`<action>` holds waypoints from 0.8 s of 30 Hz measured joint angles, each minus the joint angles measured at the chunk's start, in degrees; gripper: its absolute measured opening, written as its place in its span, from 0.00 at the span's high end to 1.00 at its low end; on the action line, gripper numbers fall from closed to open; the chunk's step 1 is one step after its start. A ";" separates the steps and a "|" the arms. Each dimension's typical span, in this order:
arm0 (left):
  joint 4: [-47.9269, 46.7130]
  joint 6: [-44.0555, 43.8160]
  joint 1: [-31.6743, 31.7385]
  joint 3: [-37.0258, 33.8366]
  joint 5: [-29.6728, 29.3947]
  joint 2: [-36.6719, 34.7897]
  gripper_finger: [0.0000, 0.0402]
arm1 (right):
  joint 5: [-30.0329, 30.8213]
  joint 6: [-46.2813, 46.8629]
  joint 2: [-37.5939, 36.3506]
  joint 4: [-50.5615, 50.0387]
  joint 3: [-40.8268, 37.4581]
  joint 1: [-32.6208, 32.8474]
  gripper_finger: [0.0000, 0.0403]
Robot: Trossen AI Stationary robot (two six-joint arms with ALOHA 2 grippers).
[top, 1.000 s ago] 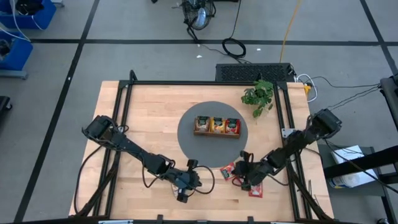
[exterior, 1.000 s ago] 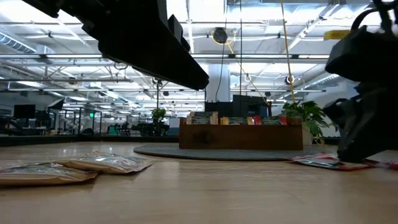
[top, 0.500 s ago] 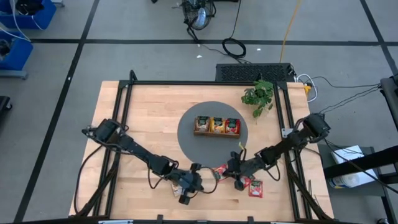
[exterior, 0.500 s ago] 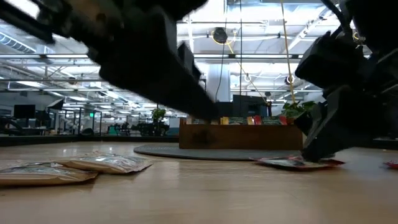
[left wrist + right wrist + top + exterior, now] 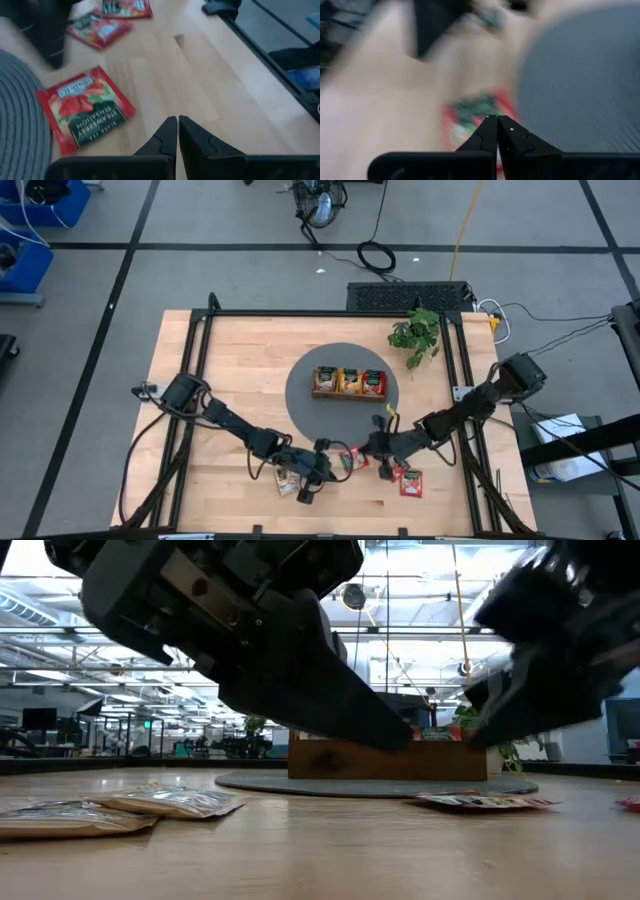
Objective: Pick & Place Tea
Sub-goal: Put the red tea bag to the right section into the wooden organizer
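Table (image 5: 230, 370): light wood, both arms reaching in low from its left and right sides.
Mat (image 5: 305, 395): round grey disc at the table's middle, with the wooden tray (image 5: 348, 383) on it, its three compartments already showing packets.
Plant (image 5: 415, 332): leafy, beyond the mat toward the right, well apart from the work.
Left gripper (image 5: 322, 471): low, near the mat's near edge, fingers pressed together and pinching nothing; in its wrist view they close on bare wood.
Right gripper (image 5: 381, 455): just right of it, fingers also pressed together, empty; its wrist view has a red sachet right ahead of the tips.
Tea: a red strawberry sachet (image 5: 85, 111) lies flat between the two grippers, touching the mat's rim; more red ones (image 5: 408, 479) lie right of the right gripper; two pale sachets (image 5: 110, 808) lie under the left arm.
Risk, collision: both grippers crowd the same sachet; if both go for it, they likely knock together.
Risk, grasp: the sachets lie flat, so closed tips would probably only push them along the wood, or under the mat's edge.
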 joint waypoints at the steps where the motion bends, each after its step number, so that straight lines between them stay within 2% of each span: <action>1: -0.09 0.08 0.14 0.00 -0.04 0.14 0.95 | 0.91 1.78 0.00 -2.32 -0.04 -0.34 1.00; 5: 0.35 0.02 1.09 0.00 -1.78 0.55 0.95 | 1.09 7.33 1.61 -6.42 -0.02 -1.37 1.00; 9: 0.47 -0.77 2.19 0.09 -4.91 1.61 0.95 | 2.04 10.21 3.72 -5.75 -0.02 -1.58 1.00; 14: 0.34 -3.13 3.55 0.14 -3.40 3.81 0.95 | 2.26 16.12 3.93 -4.76 -0.02 -0.21 1.00; 24: 3.11 -4.59 4.80 0.43 -4.30 5.38 0.95 | 2.22 18.88 3.91 -2.18 0.00 5.31 1.00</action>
